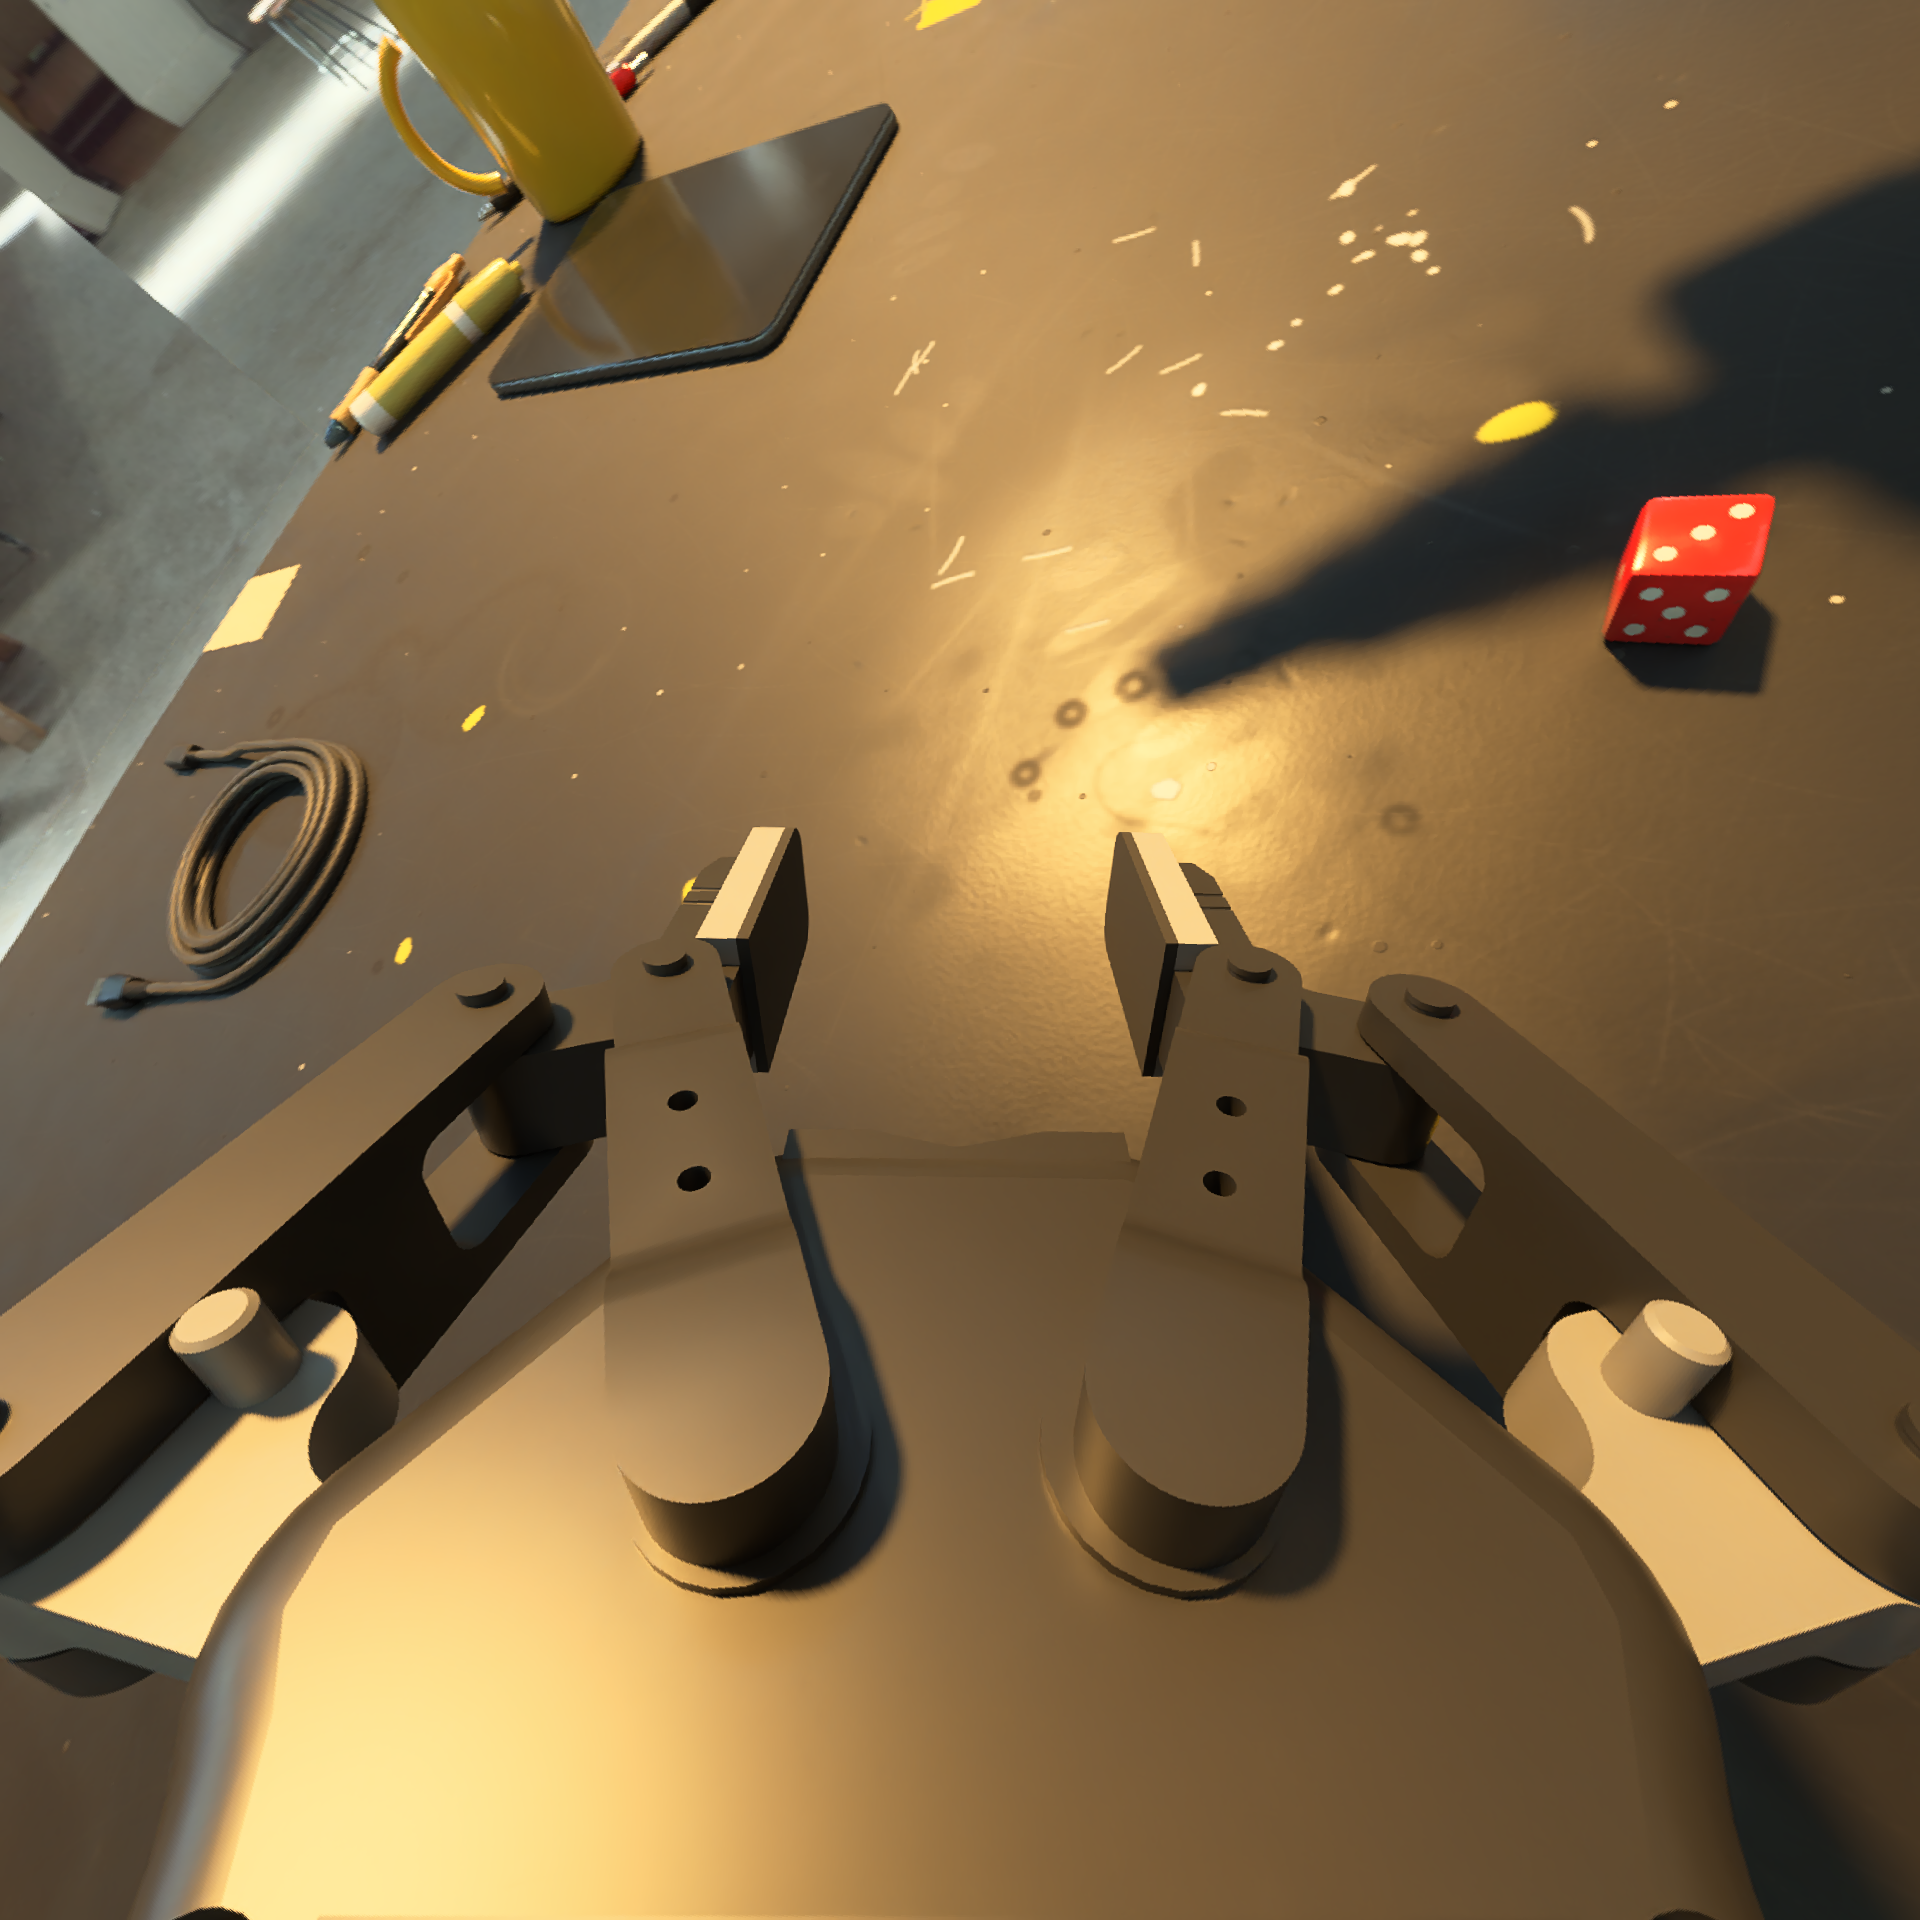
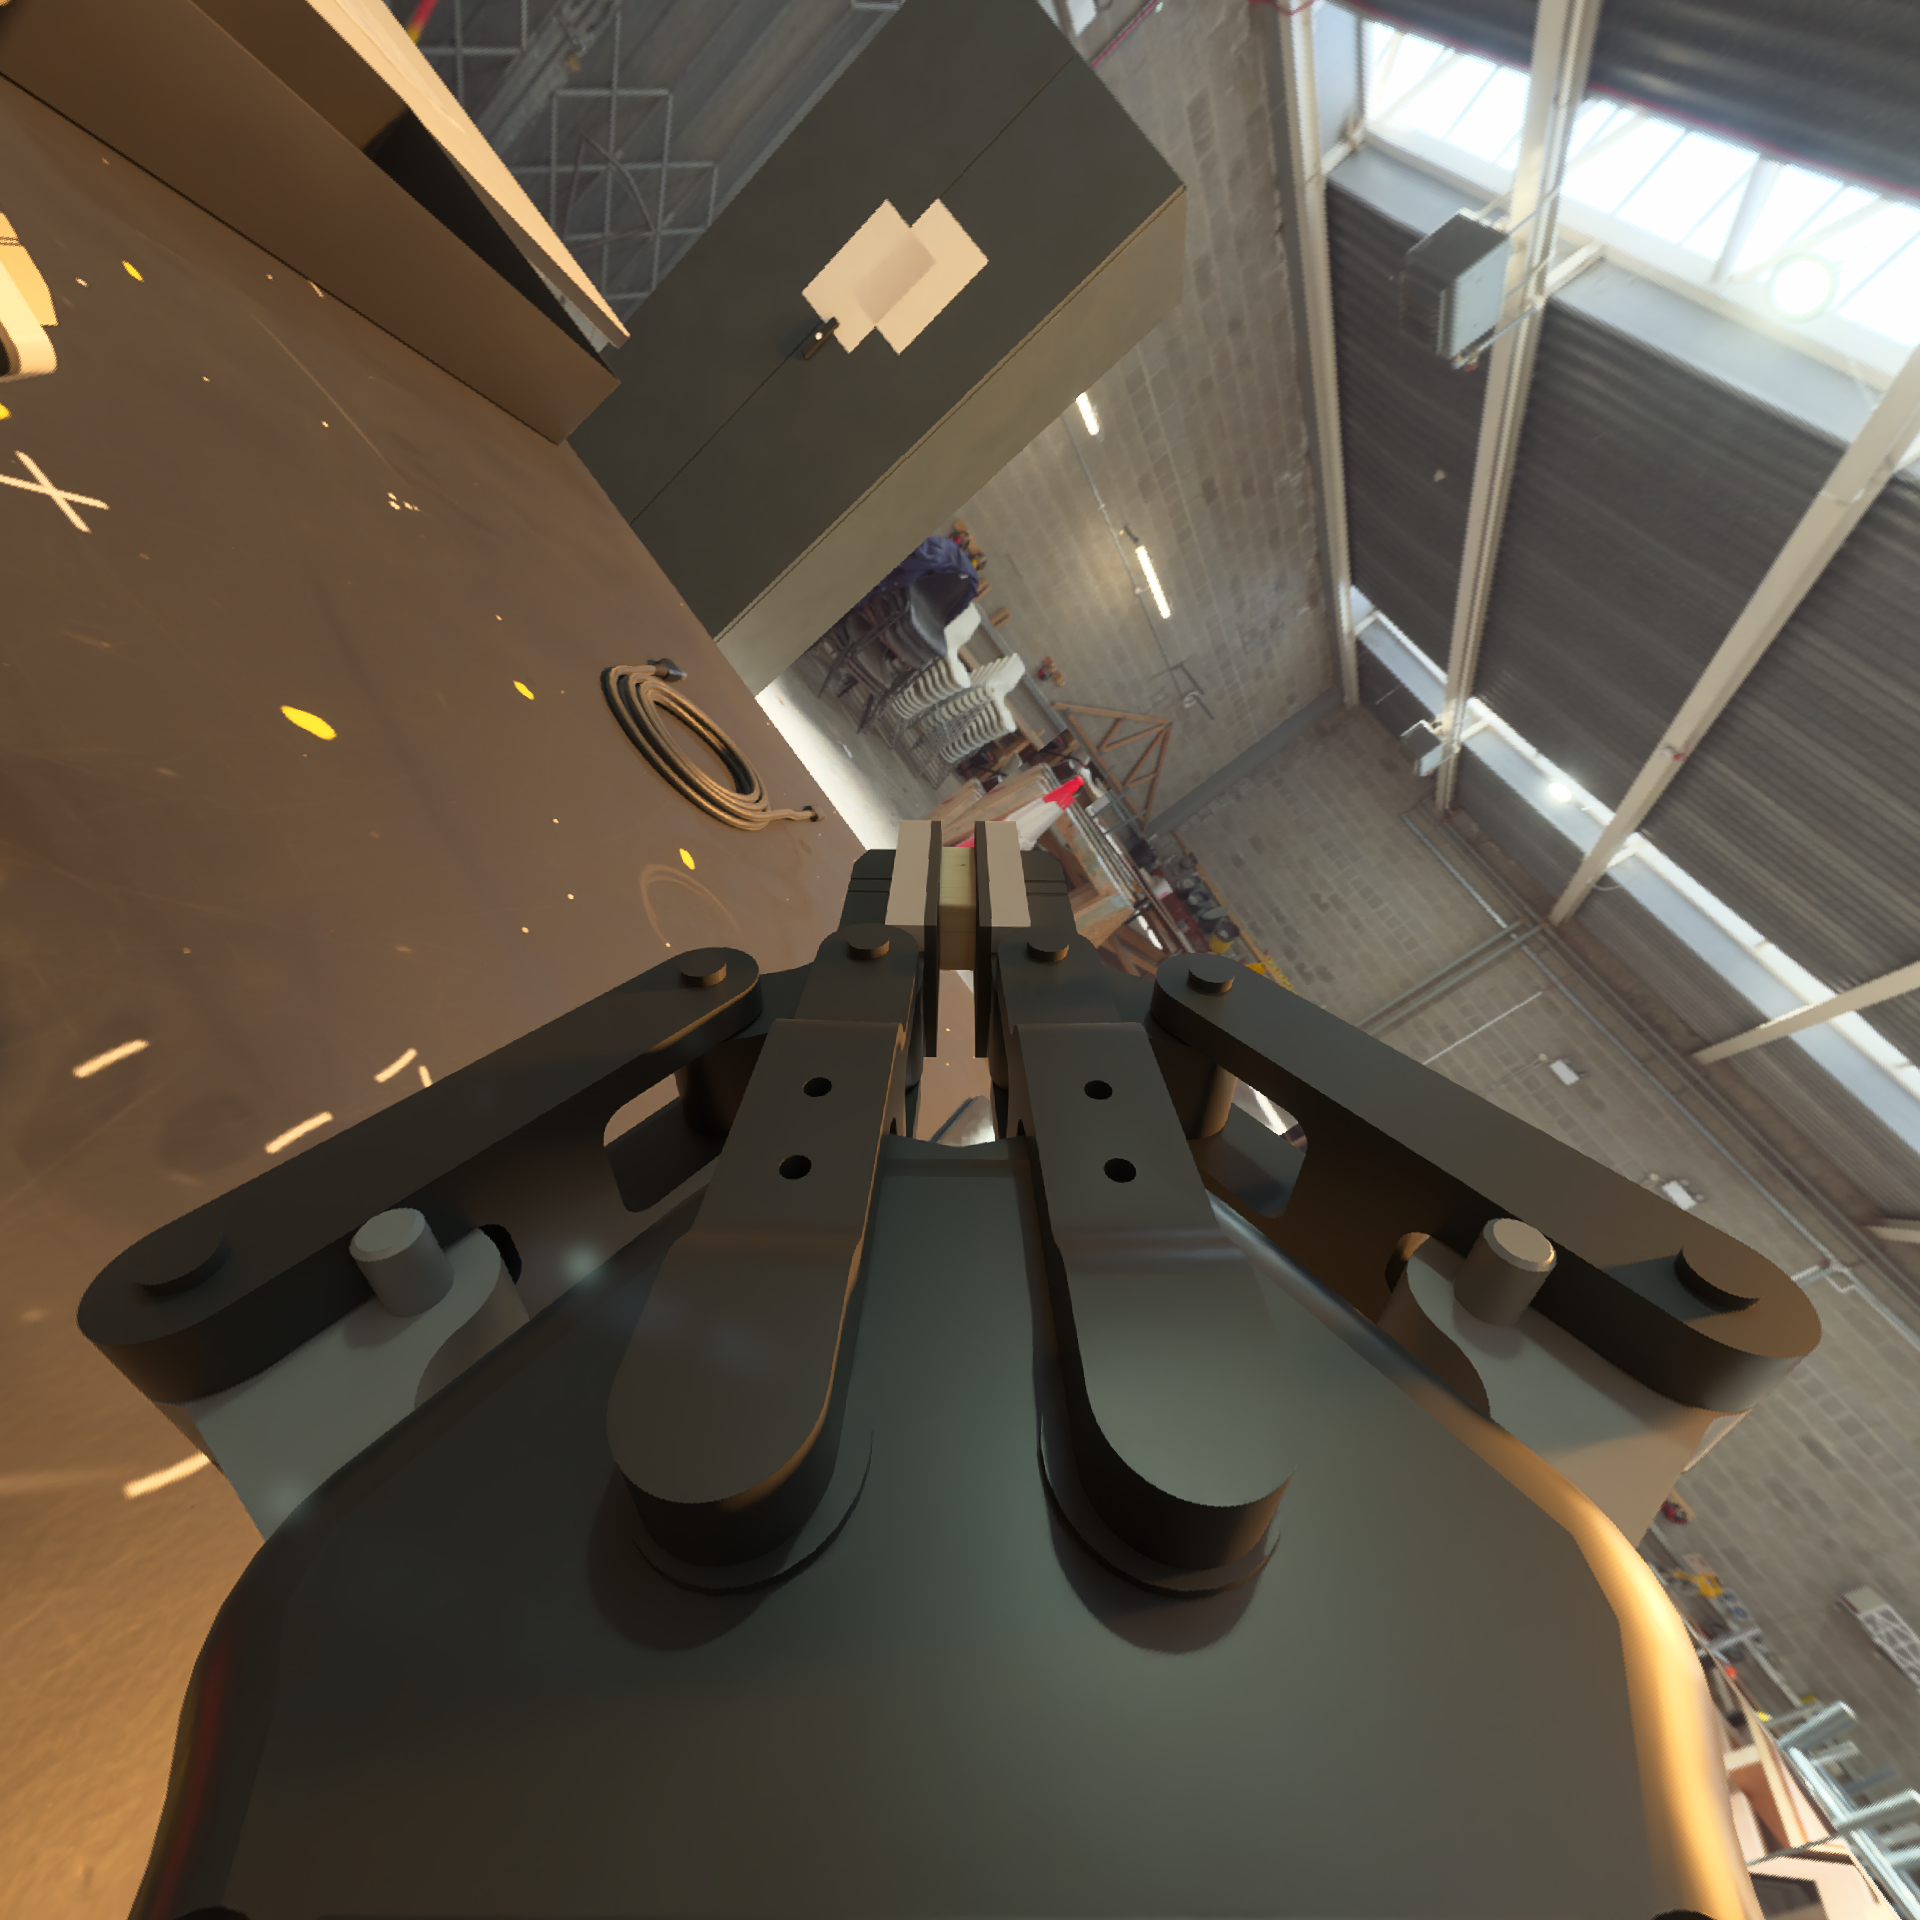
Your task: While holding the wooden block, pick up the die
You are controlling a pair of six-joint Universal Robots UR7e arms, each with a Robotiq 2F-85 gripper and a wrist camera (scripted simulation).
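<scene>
- The die (image 1: 1685, 569) is a red cube with white pips and rounded corners; it sits on the dark worktop (image 1: 831, 623), one flat side turned toward the camera, a shadow at its near side
- The left gripper (image 1: 956, 940) has its fingers (image 1: 764, 935) spread wide with nothing between them; the die lies ahead of the fingertips and well off to their right, apart from them
- The right gripper (image 2: 957, 894) has its fingers (image 2: 912, 878) drawn narrow, clamped on a pale wooden block (image 2: 958, 902) held off the worktop
- Bare worktop runs between the left fingers and the die
- Left of the left fingers lies a coiled cable (image 1: 260, 862) near the worktop edge; far ahead stand a dark tablet (image 1: 707, 249), a yellow mug (image 1: 530, 94) and markers (image 1: 436, 343)
</scene>
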